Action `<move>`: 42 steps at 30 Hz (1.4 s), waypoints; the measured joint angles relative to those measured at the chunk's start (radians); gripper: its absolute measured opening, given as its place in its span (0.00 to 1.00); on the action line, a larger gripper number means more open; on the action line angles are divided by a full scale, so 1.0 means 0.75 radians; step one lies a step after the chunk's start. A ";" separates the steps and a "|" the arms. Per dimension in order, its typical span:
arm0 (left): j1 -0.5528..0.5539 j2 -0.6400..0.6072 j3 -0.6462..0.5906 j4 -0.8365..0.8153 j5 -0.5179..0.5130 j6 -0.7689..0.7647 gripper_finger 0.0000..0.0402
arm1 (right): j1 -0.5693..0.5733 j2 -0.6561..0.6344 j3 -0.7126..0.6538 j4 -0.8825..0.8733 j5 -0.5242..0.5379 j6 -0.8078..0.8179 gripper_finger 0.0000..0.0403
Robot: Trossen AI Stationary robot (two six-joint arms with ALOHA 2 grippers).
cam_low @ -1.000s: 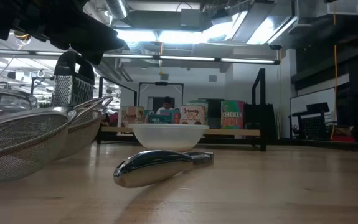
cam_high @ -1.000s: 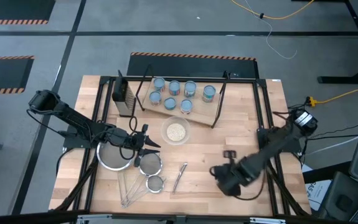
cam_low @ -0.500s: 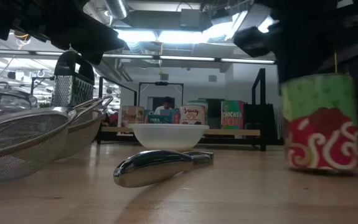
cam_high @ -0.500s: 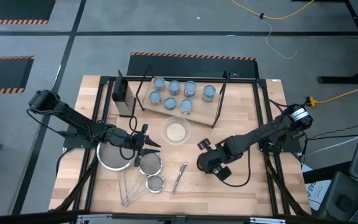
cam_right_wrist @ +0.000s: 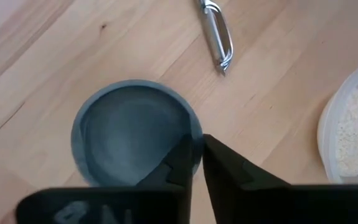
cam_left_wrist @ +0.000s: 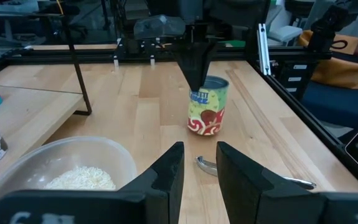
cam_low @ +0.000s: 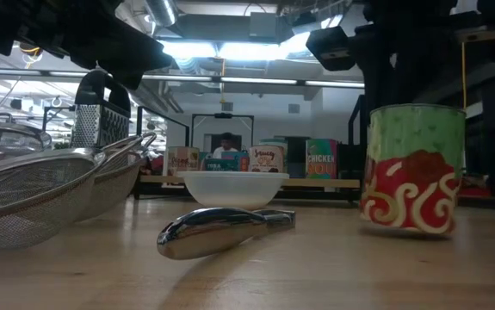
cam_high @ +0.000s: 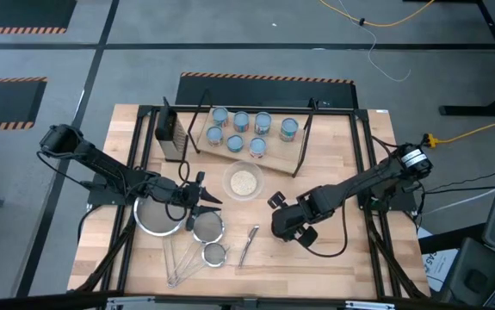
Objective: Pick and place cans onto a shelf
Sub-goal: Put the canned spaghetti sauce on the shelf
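A can (cam_left_wrist: pixel 207 104) with a green, white and red label and a pale blue top (cam_right_wrist: pixel 132 134) is near the table's middle, right of the peeler. It also shows in the low view (cam_low: pixel 411 169). My right gripper (cam_high: pixel 286 226) is above it, shut on its top rim. My left gripper (cam_high: pixel 202 196) is open and empty over the strainers at the left. The shelf (cam_high: pixel 277 158), a light-wood board on black rod legs, stands at the far middle. Several cans (cam_high: pixel 241 121) stand on it. My right gripper pinches the rim of the can's top (cam_right_wrist: pixel 188 146) at one edge. One finger is over the top and the other is outside the wall. The fingers (cam_left_wrist: pixel 196 68) come from above, pointing down. The can is slightly tilted, its bottom close to the table; I cannot tell whether it touches.
A clear bowl of grains (cam_high: pixel 243 182) sits in front of the shelf. A peeler (cam_high: pixel 249 244) lies left of the can. Three steel strainers (cam_high: pixel 159 215) lie at the near left and a grater (cam_high: pixel 171 133) stands left of the shelf. A person (cam_low: pixel 226 146) shows in the room behind.
My right gripper has gone toward the table's left edge with the can, from the near right to just right of the peeler. The move was fast at first, then slow. The can now hangs slightly tilted.
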 joint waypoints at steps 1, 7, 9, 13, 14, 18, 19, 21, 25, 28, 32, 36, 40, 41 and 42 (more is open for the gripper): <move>0.000 0.000 0.000 0.000 0.000 0.000 0.22 | 0.000 0.000 0.000 -0.001 0.000 0.000 0.10; 0.000 0.000 0.000 0.000 0.000 -0.001 0.22 | 0.000 0.000 0.000 0.000 0.000 0.000 0.21; 0.000 0.000 0.000 0.000 0.000 -0.001 0.21 | 0.000 0.000 0.000 0.005 0.000 0.000 0.23; 0.000 0.000 0.000 0.000 0.000 -0.001 0.22 | 0.000 0.000 0.001 0.019 0.001 0.001 0.24; 0.000 0.000 0.000 0.000 0.000 -0.001 0.22 | 0.001 0.000 0.007 0.012 0.001 0.000 0.24; 0.000 0.000 0.000 0.000 0.000 -0.001 0.21 | 0.001 0.000 0.058 0.017 0.000 0.001 0.24; 0.000 0.000 0.000 0.000 0.000 -0.001 0.22 | 0.001 0.000 0.073 0.017 0.001 0.001 0.24; 0.000 0.000 0.000 0.000 0.000 -0.001 0.21 | 0.001 0.000 0.100 0.017 0.001 0.001 0.24; 0.000 0.000 0.000 0.000 0.000 -0.001 0.21 | 0.001 -0.001 0.120 0.035 0.000 0.001 0.24; 0.000 0.000 0.000 0.000 0.001 -0.001 0.22 | 0.000 -0.001 0.116 0.046 -0.024 -0.005 0.24; 0.000 0.000 0.000 0.000 0.001 0.000 0.22 | -0.009 0.008 0.115 0.046 -0.143 -0.011 0.24; 0.000 0.000 0.000 0.000 0.001 0.000 0.22 | -0.019 0.033 0.114 0.043 -0.151 -0.014 0.24; 0.000 -0.001 0.000 -0.006 0.001 0.000 0.21 | -0.042 0.072 0.114 0.042 -0.151 -0.013 0.24; 0.000 -0.001 0.001 -0.006 0.001 0.000 0.22 | -0.048 0.083 0.114 0.038 -0.151 -0.013 0.24; 0.000 -0.001 0.001 -0.006 0.001 0.000 0.22 | -0.055 0.094 0.113 0.032 -0.151 -0.013 0.24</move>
